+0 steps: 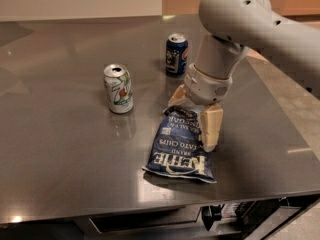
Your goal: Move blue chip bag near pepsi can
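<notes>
The blue chip bag (pixel 179 148) lies flat on the steel table (pixel 65 149), near its front edge, lettering facing the camera. The pepsi can (pixel 176 54) stands upright further back, apart from the bag. My gripper (pixel 195 115) hangs from the grey arm directly over the bag's top end. Its fingers are spread open, one tan finger (pixel 210 129) at the bag's right edge and the other (pixel 176 96) at the bag's far top corner. The bag's top edge is partly hidden behind the gripper.
A white-and-green can (pixel 118 88) stands upright left of the bag. The table's right edge (pixel 280 109) runs close to the arm. A dark cabinet front (pixel 150 224) shows below the table's front edge.
</notes>
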Available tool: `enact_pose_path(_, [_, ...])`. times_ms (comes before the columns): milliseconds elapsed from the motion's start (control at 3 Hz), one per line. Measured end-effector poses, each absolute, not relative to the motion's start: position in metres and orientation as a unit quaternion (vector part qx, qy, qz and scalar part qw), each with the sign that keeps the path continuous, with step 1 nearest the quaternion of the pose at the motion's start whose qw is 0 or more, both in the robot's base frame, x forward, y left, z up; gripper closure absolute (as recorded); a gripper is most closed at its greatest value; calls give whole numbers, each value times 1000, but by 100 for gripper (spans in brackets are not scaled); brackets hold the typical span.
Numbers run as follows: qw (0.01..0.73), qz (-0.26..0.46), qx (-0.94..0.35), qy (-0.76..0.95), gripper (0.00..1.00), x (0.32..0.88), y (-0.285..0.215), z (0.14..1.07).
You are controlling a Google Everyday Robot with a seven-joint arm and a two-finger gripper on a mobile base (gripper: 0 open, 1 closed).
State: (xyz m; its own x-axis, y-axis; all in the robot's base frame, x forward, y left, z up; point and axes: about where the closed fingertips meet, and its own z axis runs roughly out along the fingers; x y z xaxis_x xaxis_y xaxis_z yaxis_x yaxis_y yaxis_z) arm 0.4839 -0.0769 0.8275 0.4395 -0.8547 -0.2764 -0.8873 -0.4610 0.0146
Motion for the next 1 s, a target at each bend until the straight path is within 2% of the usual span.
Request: enact_pose_path(1000, [103, 126, -812, 560, 88, 520, -100, 871])
